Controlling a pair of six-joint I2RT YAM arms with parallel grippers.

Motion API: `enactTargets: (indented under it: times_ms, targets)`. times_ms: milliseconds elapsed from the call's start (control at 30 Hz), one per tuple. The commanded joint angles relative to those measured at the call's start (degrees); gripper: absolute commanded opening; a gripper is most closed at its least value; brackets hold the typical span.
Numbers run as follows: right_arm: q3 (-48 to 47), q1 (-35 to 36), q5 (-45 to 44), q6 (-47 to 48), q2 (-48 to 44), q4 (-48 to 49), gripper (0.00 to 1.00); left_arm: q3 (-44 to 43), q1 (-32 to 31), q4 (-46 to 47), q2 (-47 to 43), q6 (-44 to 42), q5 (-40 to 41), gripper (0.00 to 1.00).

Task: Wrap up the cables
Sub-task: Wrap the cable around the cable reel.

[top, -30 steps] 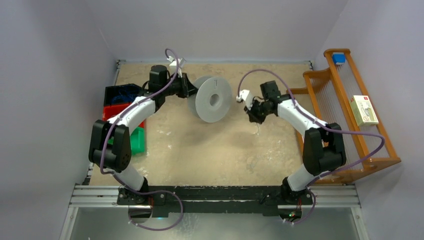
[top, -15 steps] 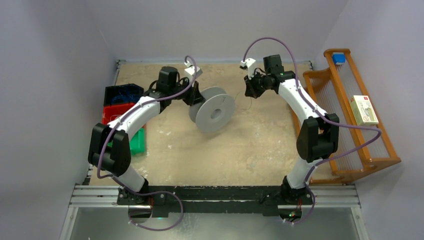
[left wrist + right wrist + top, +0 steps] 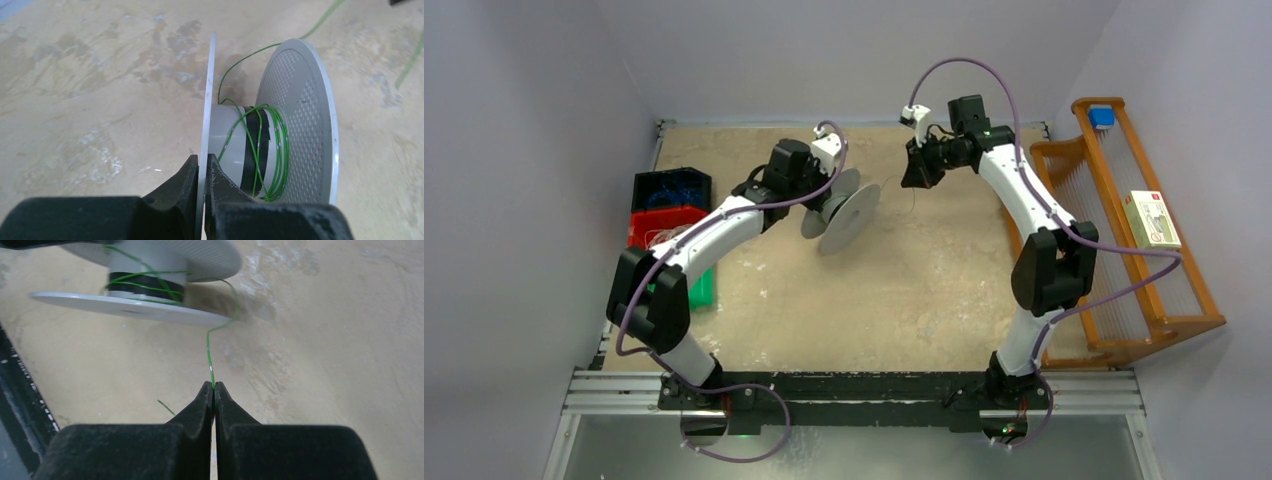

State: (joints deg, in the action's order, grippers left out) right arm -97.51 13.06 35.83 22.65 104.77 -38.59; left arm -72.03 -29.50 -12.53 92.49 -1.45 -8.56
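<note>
At the left edge of the table [image 3: 874,300] we see stacked plastic bins [image 3: 669,190], black at the far end, then red, then green. The left arm reaches from there toward the middle, and its left gripper [image 3: 202,165] pinches the rim of the near flange of the grey spool [image 3: 300,115], the thin disc clamped between the two black fingers. From above, we find the spool [image 3: 844,215] tilted and carried just past the left wrist, in the far middle of the table.

The cable [image 3: 257,145], a thin green wire, runs in a few loose turns around the spool's hub, over a black band there, and one strand leaves the hub and rises past the far flange.

Further right, the right wrist view shows the cable [image 3: 210,355] curving off the spool [image 3: 130,307] and dropping into the right gripper [image 3: 214,387], whose fingers are pressed together on it. A short green end pokes out beside the fingers. From above, the right gripper [image 3: 912,175] sits near the spool, apart from it.

At the far right stands a wooden rack [image 3: 1114,200] with a small box [image 3: 1152,220] lying on it.
</note>
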Motion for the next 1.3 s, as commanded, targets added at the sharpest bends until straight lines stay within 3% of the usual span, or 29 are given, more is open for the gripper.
enactTargets:
  times_ms: [0,333,600,733,967,1267]
  targets:
    - [-4.6,2.5,7.1,-2.6,0.2,-2.5,0.0,-5.4,-3.0,2.6,1.5,4.9,12.2,0.0]
    - [-8.6,10.7,8.0,-5.0,1.9,0.6,0.0,-8.8,-5.5,-1.7,6.0,16.1,23.6,0.0]
    - [-3.1,11.2,-3.5,-8.2,-3.4,11.0,0.0,-7.4,-5.3,-0.2,6.2,18.5,16.7,0.0]
    - [-2.6,12.2,1.7,-4.9,-3.0,8.3,0.0,-8.8,-3.5,-1.5,7.3,23.6,17.5,0.0]
    - [6.7,15.8,1.3,-5.3,-8.0,17.1,0.0,-14.1,-0.3,-6.6,11.1,33.7,16.4,0.0]
    - [15.1,22.9,-15.8,-4.5,-9.6,24.4,0.0,-15.6,0.6,-8.9,14.4,40.9,15.2,0.0]
